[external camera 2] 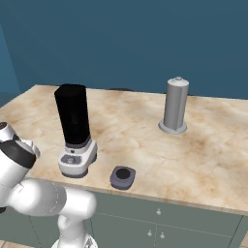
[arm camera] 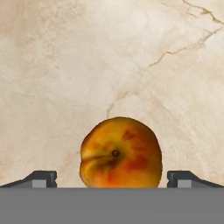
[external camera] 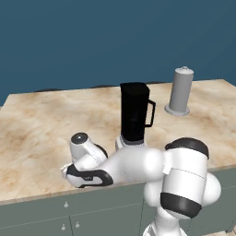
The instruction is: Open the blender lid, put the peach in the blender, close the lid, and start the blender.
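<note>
1. Counter (external camera 2: 203, 155), marbled beige, is carrying everything; the arm's white body is hiding part of its front edge from you in the left base view.
2. Blender (external camera 2: 73, 131) is standing near the front edge, its jar top uncovered; the arm is blocking most of its base in the left base view.
3. Grey cylinder (external camera 2: 175, 105) is standing well apart, further back.
4. Blender lid (external camera 2: 122, 177) is lying on the counter just beside the blender's base.
5. Peach (arm camera: 120, 153), orange with red blotches, is sitting on the counter between your gripper's (arm camera: 112, 177) spread fingertips (arm camera: 41, 178), neither touching it; its bottom is cut off.
</note>
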### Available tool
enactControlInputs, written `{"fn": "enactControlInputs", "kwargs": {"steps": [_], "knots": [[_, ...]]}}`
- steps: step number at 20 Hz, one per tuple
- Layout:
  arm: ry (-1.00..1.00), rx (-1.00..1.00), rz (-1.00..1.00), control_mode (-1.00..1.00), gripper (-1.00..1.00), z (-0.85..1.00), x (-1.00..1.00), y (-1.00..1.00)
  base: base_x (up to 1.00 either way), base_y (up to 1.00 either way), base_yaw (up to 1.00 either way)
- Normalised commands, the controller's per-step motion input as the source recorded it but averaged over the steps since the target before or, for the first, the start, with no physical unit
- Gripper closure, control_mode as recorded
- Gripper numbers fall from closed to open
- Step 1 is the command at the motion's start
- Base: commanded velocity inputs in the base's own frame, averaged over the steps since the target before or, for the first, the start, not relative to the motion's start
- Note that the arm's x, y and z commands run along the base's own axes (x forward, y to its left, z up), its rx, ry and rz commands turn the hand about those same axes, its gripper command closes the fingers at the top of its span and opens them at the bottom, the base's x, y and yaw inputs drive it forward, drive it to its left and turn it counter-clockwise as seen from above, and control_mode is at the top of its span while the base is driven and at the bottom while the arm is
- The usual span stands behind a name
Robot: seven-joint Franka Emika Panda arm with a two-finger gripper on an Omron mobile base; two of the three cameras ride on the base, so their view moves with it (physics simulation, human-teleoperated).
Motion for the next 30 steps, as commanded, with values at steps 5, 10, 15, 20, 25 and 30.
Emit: {"fn": "enactControlInputs", "kwargs": {"steps": [5, 10, 15, 20, 25, 30], "knots": [[0.0, 0.0, 0.0, -1.0, -1.0, -0.07, 0.05, 0.0, 0.0, 0.0, 0.0], [0.0, 0.0, 0.0, -1.0, -1.0, -0.23, 0.0, 0.0, 0.0, 0.0, 0.0], [0.0, 0.0, 0.0, -1.0, 1.0, -0.21, 0.0, 0.0, 0.0, 0.0, 0.0], [0.02, 0.0, 0.0, -1.0, 1.0, -0.05, 0.0, 0.06, 0.0, 0.0, 0.0], [0.0, 0.0, -0.05, -1.0, 1.0, 0.39, -0.25, 0.02, 0.0, 0.0, 0.0], [-0.02, 0.0, -0.09, -1.0, 1.0, 0.94, -0.4, -0.02, 0.0, 0.0, 0.0]]}}
